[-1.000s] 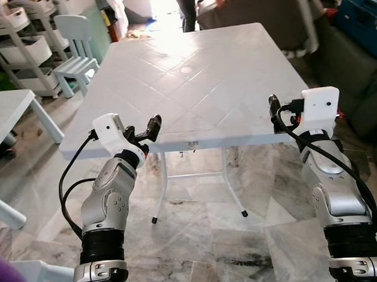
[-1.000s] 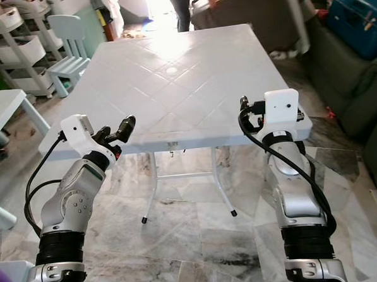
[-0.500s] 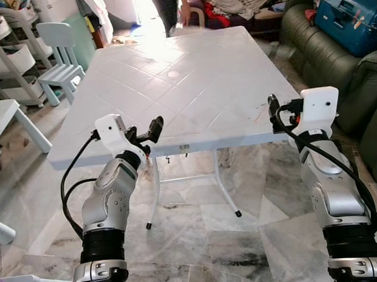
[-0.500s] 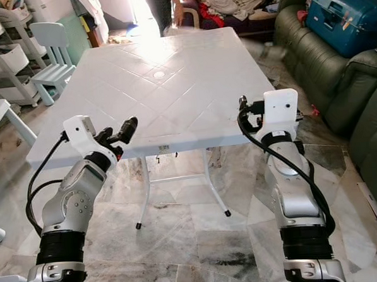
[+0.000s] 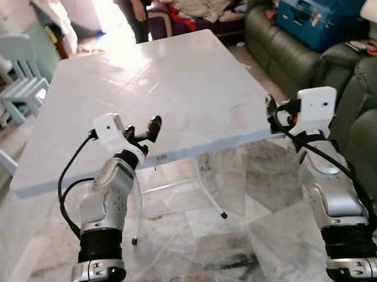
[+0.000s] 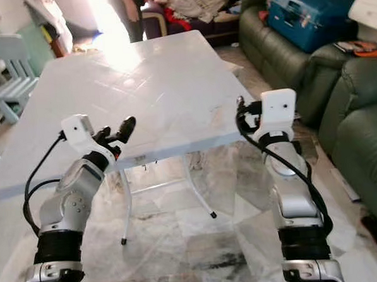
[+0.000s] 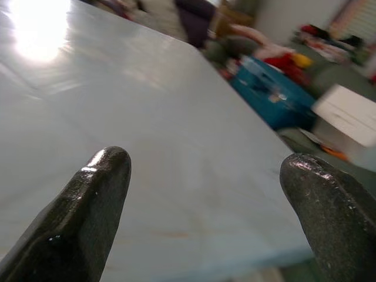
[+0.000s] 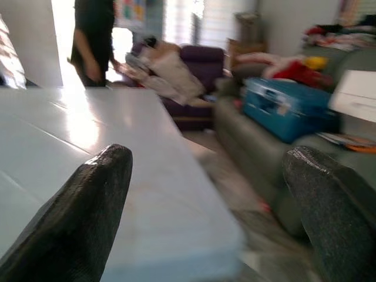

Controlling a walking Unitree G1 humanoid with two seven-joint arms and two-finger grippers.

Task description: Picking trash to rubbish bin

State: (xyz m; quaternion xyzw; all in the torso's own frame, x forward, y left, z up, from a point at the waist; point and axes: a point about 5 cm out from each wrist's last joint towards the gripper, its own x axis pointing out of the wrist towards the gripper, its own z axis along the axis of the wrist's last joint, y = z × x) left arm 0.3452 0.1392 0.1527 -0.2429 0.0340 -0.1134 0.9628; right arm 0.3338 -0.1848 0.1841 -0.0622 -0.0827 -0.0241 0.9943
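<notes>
Camera swung right; pincers point(image 7: 205, 217) raised, agape.

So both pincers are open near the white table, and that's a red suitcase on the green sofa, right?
Not quite: the suitcase is blue, as the right eye view shows. The rest holds: it lies on the green sofa, and both the left pincer and the right pincer are open by the white table.

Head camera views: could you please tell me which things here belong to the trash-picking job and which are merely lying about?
Job:
left pincer, open, held at the white table's near edge
right pincer, open, at its near right corner

Lying about:
white table
blue suitcase
green sofa
child's chair
person beyond the table
</notes>
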